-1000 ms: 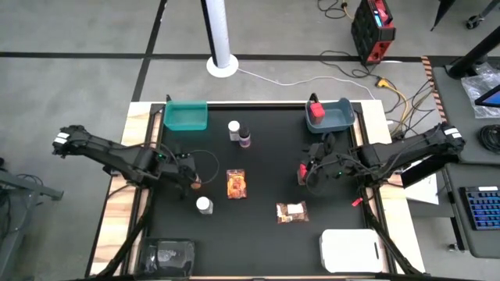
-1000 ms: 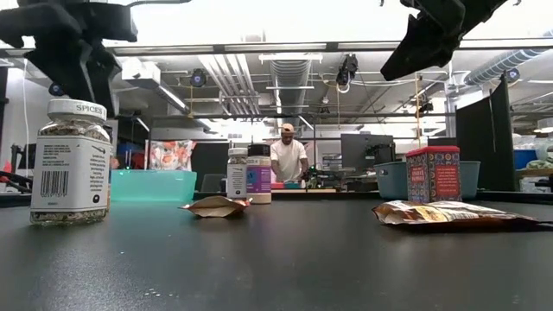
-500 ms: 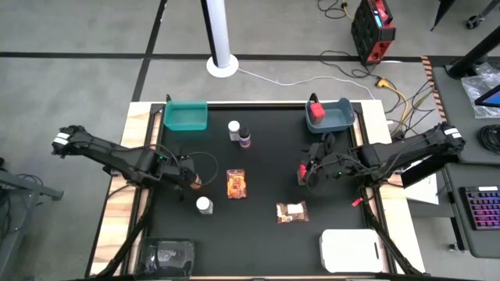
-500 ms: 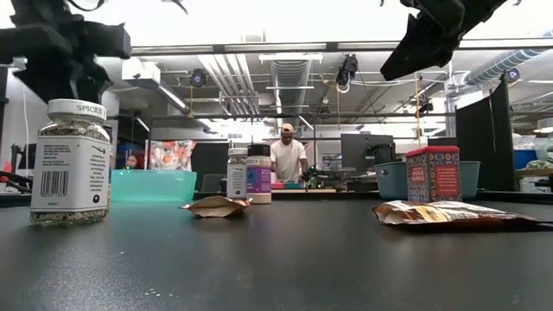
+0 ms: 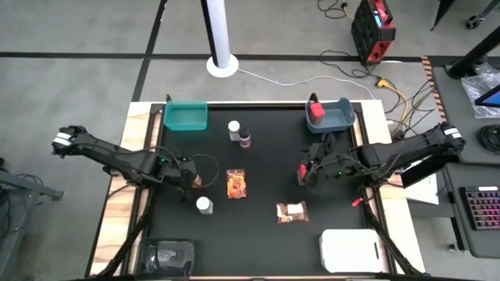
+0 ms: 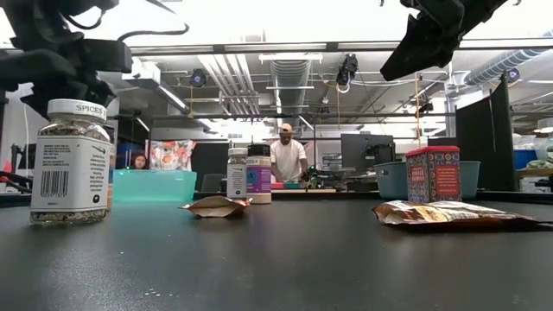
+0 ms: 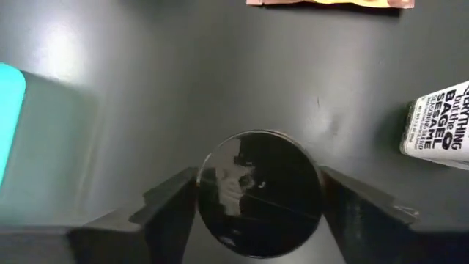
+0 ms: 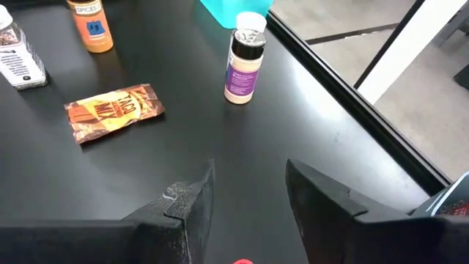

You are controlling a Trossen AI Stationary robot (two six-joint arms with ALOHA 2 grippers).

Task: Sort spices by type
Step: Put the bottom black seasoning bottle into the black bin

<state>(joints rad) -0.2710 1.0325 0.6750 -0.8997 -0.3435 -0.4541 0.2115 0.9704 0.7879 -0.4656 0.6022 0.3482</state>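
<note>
While left gripper (image 7: 258, 213) straddles dark-lidded jar (image 7: 258, 192), seemingly unclamped, right gripper (image 8: 248, 192) hovers, fingers apart.

Both arms reach inward over the table.
Left gripper (image 5: 192, 180) low, fingers spread wide; right gripper (image 5: 306, 171) raised, fingers parted.

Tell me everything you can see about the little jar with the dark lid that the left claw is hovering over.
The small amber jar stands upright on the black table, left of the orange packet. Its round lid looks black and glossy, reflecting light. The right wrist view shows an orange body with a small blue label. The left gripper is above it, one open finger on each side; whether they touch it cannot be told. A white-capped bottle stands nearby.
</note>
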